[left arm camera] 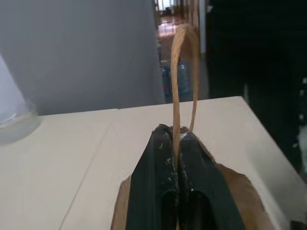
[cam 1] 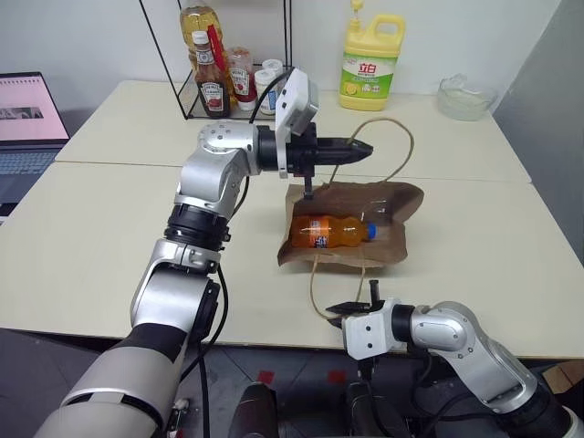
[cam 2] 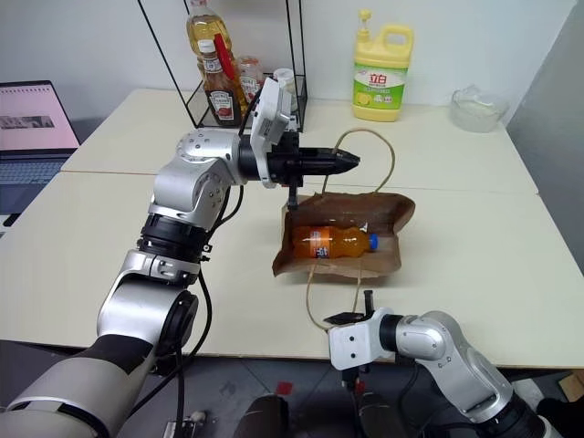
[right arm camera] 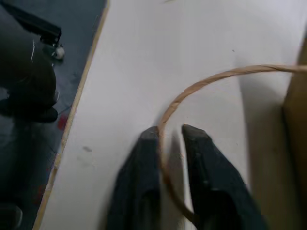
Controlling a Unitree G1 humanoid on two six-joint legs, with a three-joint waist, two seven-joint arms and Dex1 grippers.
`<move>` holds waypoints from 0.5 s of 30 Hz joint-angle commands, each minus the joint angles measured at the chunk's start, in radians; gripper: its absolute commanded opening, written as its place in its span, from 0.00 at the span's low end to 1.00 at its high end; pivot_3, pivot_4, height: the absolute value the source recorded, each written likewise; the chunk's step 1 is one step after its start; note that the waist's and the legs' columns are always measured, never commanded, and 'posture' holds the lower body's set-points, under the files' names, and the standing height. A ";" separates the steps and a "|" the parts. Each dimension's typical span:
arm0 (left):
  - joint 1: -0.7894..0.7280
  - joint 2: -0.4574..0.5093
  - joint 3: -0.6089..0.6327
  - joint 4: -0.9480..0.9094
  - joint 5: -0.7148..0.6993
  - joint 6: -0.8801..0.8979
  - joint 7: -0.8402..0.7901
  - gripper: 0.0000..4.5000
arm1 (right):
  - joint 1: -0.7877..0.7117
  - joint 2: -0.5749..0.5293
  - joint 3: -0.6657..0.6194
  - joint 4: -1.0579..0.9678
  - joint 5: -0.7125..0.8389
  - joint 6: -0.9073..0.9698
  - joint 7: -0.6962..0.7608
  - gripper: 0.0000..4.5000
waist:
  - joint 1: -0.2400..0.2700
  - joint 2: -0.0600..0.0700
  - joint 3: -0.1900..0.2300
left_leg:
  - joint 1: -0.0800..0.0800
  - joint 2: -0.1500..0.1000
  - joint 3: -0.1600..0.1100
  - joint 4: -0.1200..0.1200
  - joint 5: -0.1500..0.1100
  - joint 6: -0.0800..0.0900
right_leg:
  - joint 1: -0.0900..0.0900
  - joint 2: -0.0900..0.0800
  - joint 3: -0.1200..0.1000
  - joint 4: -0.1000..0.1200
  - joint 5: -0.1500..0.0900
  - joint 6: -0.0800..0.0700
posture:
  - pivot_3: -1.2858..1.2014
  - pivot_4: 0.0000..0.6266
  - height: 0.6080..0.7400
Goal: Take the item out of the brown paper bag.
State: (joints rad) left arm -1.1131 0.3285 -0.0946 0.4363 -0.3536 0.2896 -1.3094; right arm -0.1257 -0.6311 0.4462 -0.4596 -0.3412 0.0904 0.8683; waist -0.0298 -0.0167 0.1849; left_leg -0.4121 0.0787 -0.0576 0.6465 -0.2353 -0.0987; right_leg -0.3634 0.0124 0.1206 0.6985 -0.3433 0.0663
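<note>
The brown paper bag (cam 1: 394,197) lies on its side in the middle of the table, mouth toward me. Inside it, the item (cam 1: 330,230) lies flat: an orange drink bottle with a blue cap. My left gripper (cam 1: 365,146) hovers level above the bag's left end, shut on the far handle cord (left arm camera: 175,72), which loops up past its fingertips. At the table's front edge, my right gripper (right arm camera: 170,132) is open. The near handle cord (right arm camera: 216,76) runs through the gap between its fingers (right arm camera: 144,153).
A black wire rack (cam 1: 196,100) with ketchup bottles (cam 1: 211,87) and an oil bottle stands at the back. A yellow detergent jug (cam 1: 371,64) and a glass bowl (cam 1: 465,97) stand to its right. A laptop (cam 1: 27,119) sits at far left.
</note>
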 commanded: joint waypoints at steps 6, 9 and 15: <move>0.054 0.029 -0.003 -0.181 -0.047 0.061 -0.029 0.00 | 0.021 -0.043 -0.151 -0.242 0.172 0.228 0.095 0.74 | 0.000 0.000 0.000 | -0.001 0.000 0.000 0.000 0.000 0.001 | 0.000 0.000 0.000 0.000 0.000 0.000 | 0.52 0.24 1.00; 0.062 0.030 -0.008 -0.188 -0.047 0.062 -0.032 0.00 | 0.021 -0.080 -0.228 -0.346 0.292 0.373 0.153 0.74 | 0.000 0.000 0.000 | -0.001 0.000 -0.001 0.000 0.000 0.001 | 0.000 0.000 -0.001 0.000 0.000 0.000 | 0.52 0.24 1.00; 0.065 0.024 -0.015 -0.176 -0.041 0.047 -0.041 0.00 | -0.095 -0.116 -0.468 -0.511 0.679 0.756 0.213 0.74 | 0.000 0.000 0.000 | -0.001 0.000 -0.001 0.000 -0.001 0.002 | 0.000 0.000 -0.001 0.000 0.000 0.000 | 0.52 0.24 1.00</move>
State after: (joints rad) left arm -1.0351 0.3514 -0.1134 0.2874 -0.3780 0.3467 -1.3455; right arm -0.1832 -0.7429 0.0644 -0.9004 0.2193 0.7518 1.0693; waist -0.0298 -0.0168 0.1852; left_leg -0.4130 0.0789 -0.0585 0.6466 -0.2366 -0.0964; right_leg -0.3635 0.0126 0.1199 0.6982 -0.3433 0.0663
